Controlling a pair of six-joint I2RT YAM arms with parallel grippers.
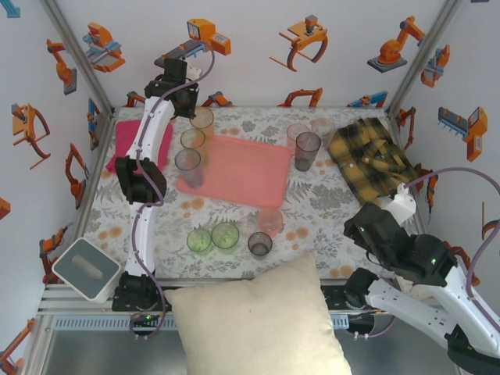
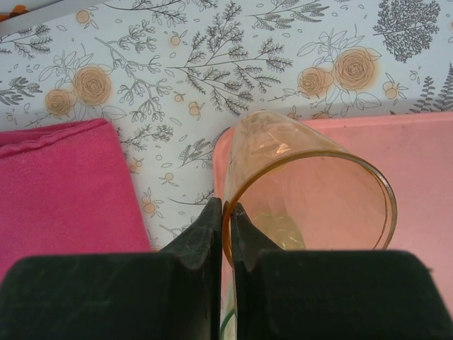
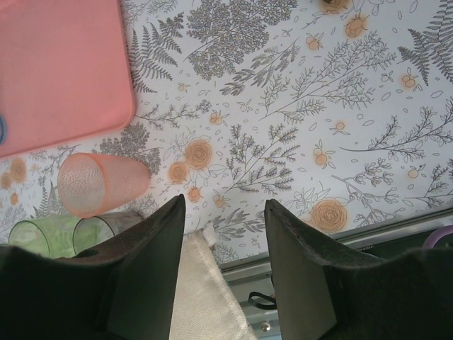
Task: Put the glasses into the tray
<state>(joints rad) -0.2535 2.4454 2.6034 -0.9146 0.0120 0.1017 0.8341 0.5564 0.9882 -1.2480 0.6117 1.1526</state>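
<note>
Left wrist view gives grip detail that top external leaves unclear: left gripper point(image 2: 226, 207) pinched narrowly on the rim wall of the translucent orange plastic tumbler point(image 2: 311, 191) at a corner of the flat salmon-pink rectangular tray point(image 2: 425, 163); right gripper point(image 3: 226, 205) half-open, empty, above floral tablecloth point(image 3: 354, 106).

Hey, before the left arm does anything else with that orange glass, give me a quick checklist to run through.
1. Left tool shut on the orange glass rim: ok.
2. Orange glass's base fully inside the tray: cannot tell.
3. Right tool open, holding nothing: ok.
4. Right tool away from the tray: ok.
5. Nothing left outside the tray: not ok, pink glass is on the table.
</note>
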